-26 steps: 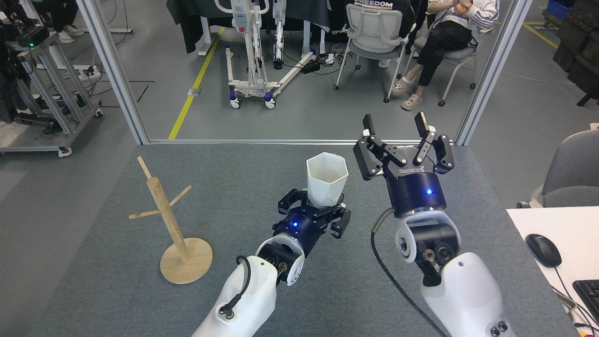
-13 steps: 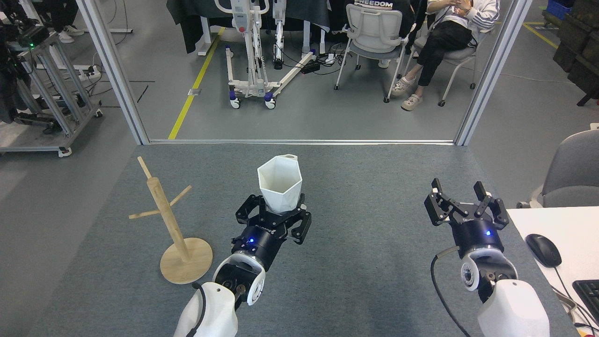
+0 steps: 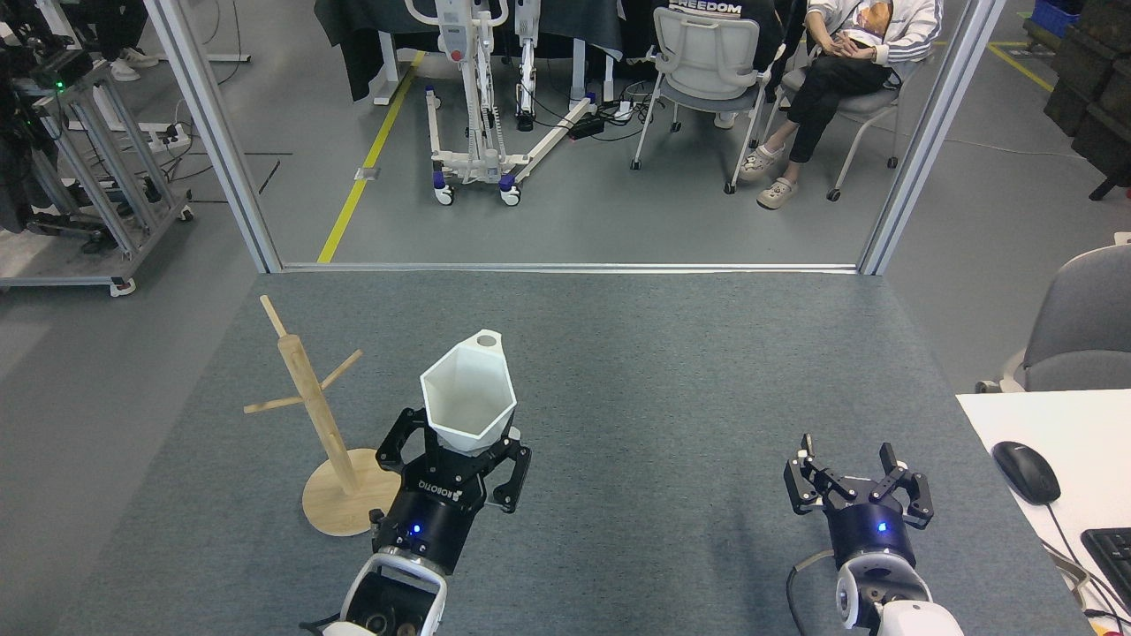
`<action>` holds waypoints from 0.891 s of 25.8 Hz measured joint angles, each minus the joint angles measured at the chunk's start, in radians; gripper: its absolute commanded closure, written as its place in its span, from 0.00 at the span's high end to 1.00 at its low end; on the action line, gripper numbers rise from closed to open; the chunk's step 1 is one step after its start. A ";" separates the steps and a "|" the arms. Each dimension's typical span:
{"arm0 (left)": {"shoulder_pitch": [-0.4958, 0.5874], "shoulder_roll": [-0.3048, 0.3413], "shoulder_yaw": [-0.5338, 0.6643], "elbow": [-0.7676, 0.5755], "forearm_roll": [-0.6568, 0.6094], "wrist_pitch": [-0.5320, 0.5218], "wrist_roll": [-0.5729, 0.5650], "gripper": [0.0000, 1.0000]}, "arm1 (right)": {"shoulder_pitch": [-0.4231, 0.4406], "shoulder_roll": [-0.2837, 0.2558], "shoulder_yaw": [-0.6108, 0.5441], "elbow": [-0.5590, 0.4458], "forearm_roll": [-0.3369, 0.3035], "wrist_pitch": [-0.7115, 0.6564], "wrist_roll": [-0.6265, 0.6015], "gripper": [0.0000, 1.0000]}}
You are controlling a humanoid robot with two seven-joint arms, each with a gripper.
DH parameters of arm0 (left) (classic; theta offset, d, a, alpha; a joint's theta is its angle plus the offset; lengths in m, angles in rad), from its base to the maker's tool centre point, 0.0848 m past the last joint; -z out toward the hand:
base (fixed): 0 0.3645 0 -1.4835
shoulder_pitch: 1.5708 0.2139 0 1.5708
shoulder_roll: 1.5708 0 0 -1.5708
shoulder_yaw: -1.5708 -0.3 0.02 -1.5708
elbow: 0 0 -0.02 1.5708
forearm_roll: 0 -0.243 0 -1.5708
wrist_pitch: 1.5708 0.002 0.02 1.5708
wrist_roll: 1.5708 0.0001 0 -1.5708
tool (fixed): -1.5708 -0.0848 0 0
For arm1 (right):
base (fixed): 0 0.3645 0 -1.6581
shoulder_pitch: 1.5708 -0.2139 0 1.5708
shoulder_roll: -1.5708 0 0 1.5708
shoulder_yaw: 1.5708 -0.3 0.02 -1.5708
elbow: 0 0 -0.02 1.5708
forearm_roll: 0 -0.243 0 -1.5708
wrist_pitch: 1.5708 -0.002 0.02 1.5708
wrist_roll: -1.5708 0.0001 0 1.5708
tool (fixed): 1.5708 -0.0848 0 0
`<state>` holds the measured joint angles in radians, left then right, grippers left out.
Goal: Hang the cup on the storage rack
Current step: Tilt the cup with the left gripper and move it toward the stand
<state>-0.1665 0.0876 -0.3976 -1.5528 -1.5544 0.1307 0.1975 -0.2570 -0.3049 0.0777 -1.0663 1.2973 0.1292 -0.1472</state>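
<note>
Right now, from the head view, my left gripper (image 3: 466, 439) has its jaws closed on the lower body of the cup (image 3: 469, 403), holding it mouth-up above the table (image 3: 671, 371), its holed tab pointing away from me. The storage rack (image 3: 322, 422) stands just to its left, pegs bare (nothing hung yet). My right gripper (image 3: 855, 477) sits well apart, jaws spread and empty. Lining tab to peg remains.

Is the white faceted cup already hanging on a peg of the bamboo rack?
No. The white faceted cup sits in the left end effector, apart from the bamboo rack.
</note>
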 measured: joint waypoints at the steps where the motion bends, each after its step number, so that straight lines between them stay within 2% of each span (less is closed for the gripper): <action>1: 0.018 0.006 0.001 -0.010 -0.028 0.004 0.005 0.00 | 0.004 0.002 0.002 -0.001 0.003 0.001 -0.001 0.99; 9: 0.142 0.057 0.002 -0.103 -0.098 0.065 0.095 0.00 | 0.028 0.000 0.009 -0.109 0.008 0.003 -0.007 0.99; 18: 0.227 0.099 0.011 -0.152 -0.119 0.135 0.145 0.00 | 0.028 0.005 0.008 -0.171 0.010 0.004 0.006 0.99; 23: 0.292 0.123 0.083 -0.165 -0.120 0.181 0.158 0.00 | 0.080 -0.001 0.002 -0.317 0.019 0.014 0.079 0.99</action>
<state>0.1253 0.2108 -0.3145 -1.7175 -1.6740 0.3119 0.3554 -0.1765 -0.3055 0.0800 -1.3835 1.3165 0.1435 -0.0686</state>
